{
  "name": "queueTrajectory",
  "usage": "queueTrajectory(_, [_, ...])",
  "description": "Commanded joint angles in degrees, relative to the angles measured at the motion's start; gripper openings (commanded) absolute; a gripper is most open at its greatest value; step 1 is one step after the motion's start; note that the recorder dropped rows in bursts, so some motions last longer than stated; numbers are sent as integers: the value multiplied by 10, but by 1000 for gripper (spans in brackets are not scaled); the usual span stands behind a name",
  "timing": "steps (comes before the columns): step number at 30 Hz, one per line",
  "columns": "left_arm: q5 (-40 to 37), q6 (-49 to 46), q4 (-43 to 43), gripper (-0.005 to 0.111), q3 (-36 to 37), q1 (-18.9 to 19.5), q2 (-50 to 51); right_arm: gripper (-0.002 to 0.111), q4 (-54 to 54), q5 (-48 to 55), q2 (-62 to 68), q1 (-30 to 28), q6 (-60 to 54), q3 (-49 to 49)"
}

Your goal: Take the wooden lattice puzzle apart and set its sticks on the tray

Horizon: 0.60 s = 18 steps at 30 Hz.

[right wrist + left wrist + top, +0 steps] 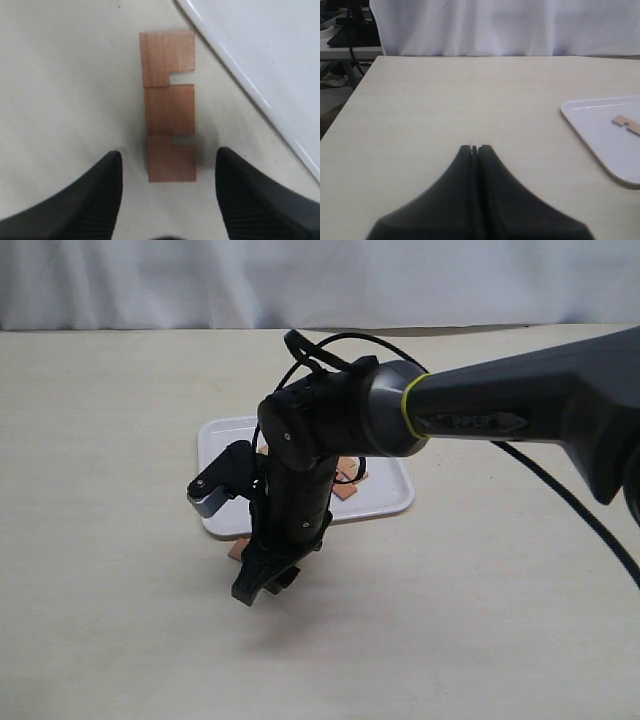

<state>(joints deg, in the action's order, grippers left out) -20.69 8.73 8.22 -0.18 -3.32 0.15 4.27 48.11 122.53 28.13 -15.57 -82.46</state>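
My right gripper (167,159) spread over reddish-brown notched wooden stick (169,105) beside glossy white tray (260,45); left gripper (474,148) closed, empty. Next I lower, pinch; maybe last one.

You see the stick (169,105) reddish-brown with fine grain, the tray (260,55) glossy white, the table (65,75) pale cream. The right gripper (167,152) is black, its pads (90,200) finely ribbed; a yellow-green ring (404,405) bands its dark grey arm (530,405).
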Motion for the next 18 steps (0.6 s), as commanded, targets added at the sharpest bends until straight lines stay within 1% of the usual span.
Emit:
queueTrajectory(1, [3, -1, 1, 0, 2, -4, -1, 53, -13, -20, 1, 0, 15, -2])
queueTrajectory(4, [3, -1, 1, 0, 2, -4, -1, 53, -13, -26, 1, 2, 15, -2])
queueTrajectory(10, [3, -1, 1, 0, 2, -4, -1, 53, -79, -26, 1, 26, 34, -2])
queueTrajectory(18, [3, -1, 1, 0, 2, -4, -1, 53, -81, -16, 6, 33, 40, -2])
